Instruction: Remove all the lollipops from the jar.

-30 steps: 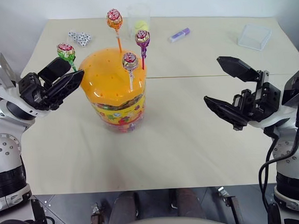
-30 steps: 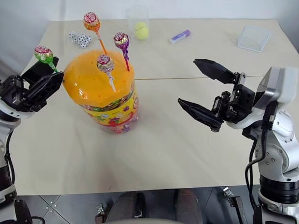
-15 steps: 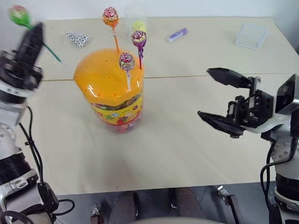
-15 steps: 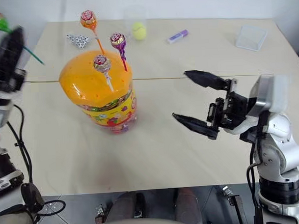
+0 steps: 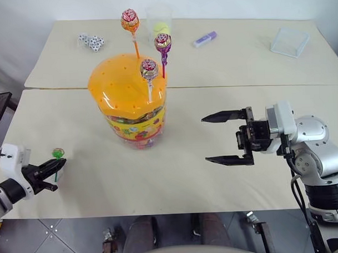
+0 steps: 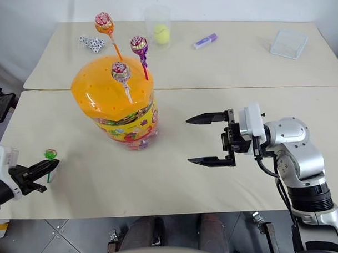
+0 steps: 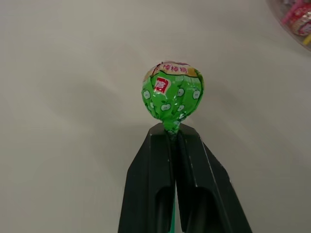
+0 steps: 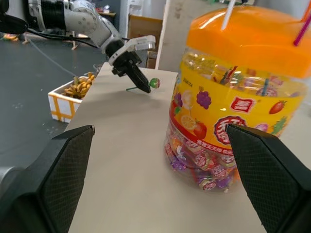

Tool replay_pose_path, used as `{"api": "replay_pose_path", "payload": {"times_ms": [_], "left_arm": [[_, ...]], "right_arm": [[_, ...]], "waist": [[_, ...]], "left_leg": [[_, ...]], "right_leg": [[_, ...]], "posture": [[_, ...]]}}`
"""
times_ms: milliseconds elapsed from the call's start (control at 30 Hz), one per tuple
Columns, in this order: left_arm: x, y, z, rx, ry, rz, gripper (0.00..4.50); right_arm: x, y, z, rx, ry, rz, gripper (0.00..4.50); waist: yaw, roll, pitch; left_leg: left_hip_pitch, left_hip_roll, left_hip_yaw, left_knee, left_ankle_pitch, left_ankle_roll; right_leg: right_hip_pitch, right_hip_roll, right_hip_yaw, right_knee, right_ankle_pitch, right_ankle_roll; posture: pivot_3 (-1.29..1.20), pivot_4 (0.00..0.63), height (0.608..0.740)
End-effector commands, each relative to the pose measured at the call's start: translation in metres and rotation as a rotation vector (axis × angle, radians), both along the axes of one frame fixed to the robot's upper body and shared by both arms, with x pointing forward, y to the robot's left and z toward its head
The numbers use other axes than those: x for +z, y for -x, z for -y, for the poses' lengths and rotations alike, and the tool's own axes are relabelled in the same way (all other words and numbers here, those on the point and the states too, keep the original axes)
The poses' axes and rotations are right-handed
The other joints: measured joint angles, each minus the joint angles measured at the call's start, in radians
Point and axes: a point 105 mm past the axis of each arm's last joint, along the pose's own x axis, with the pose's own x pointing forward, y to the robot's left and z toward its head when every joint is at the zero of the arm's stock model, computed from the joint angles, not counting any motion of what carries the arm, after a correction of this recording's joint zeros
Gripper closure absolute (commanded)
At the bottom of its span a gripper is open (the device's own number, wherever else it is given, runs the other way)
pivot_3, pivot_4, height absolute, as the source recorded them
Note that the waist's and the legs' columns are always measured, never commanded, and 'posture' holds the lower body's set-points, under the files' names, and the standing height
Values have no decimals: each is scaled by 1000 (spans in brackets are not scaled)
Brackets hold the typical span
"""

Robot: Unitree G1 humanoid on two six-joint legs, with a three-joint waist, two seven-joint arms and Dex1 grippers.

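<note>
Landmark: jar (image 5: 133,103), clear tub with colourful label and domed orange lid, upright on the table (image 5: 176,176), near its middle.

Item 1: lollipops standing in the jar lid, 3 in number. Orange-stick lollipop (image 5: 130,19) at the far edge of the lid; purple-stick lollipop (image 5: 162,42) at the far right of the lid; white-stick lollipop (image 5: 149,69) nearest the front. The right wrist view shows the jar's label and the loose candy inside at close range, plus the white and purple sticks entering the lid.

Item 2: green lollipop (image 7: 172,91), out of the jar, well to the jar's left and toward the table's near edge. Held by the left gripper (image 7: 172,132), whose 2 black fingers are pressed together on the stick just below the green wrapper. The left wrist view shows this pinch clearly; the head views show the candy only as a small green ball low over the table. The right wrist view shows the same gripper and ball beyond the jar.

Item 3: right gripper (image 5: 222,139), to the jar's right, apart from it, fingers spread wide with nothing between them, pointing toward the jar.

Item 4: beyond the jar, a clear cup (image 5: 157,20) with a yellow ball (image 5: 161,28), dice (image 5: 91,42), a purple marker (image 5: 204,39), a clear box (image 5: 290,42).
</note>
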Motion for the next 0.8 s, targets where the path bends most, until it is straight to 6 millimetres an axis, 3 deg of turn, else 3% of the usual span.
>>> {"api": "replay_pose_path", "payload": {"times_ms": [33,200,333,367,433,533,633,800], "left_arm": [[-3,4,9,-42,-15,3,3172],[14,6,5,-93,-11,103,1669],[71,20,10,-303,-11,393,459],[79,21,8,-301,14,429,459],[118,20,15,-347,104,566,459],[160,21,46,-468,237,733,459],[171,24,68,-552,298,812,459],[174,25,77,-584,381,846,459]], "right_arm": [[9,0,1,-12,-35,27,0],[18,-4,0,-36,-105,16,0],[62,-25,-9,-117,-314,-23,0],[68,-26,-11,-110,-343,-27,0],[82,-44,-28,-165,-351,-15,0],[97,-64,-51,-201,-362,-24,0],[98,-67,-67,-184,-337,-40,0],[96,-70,-84,-161,-303,-85,0]], "waist": [[-1,0,0],[-5,0,0],[-18,0,0],[-19,0,0],[-22,0,0],[-28,0,0],[-34,0,0],[-44,0,0]], "left_leg": [[1,0,0,0,0,0],[-1,0,4,0,0,0],[-2,1,9,0,0,0],[-1,1,11,0,0,0],[0,2,11,0,0,0],[0,2,10,1,0,-1],[-1,1,8,0,-1,0],[-1,0,9,0,-3,1]], "right_leg": [[0,0,0,1,0,0],[-5,0,2,5,-1,-1],[-9,0,4,7,-1,-2],[-10,0,4,7,-1,-3],[-10,0,4,9,-2,-3],[-11,-1,5,11,-2,-3],[-11,-2,4,12,-1,-3],[-11,-1,3,12,-1,-3]], "posture": [[0,150,740],[0,150,740],[0,150,740],[0,150,740],[0,150,740],[0,150,740],[0,150,740],[0,150,740]]}}
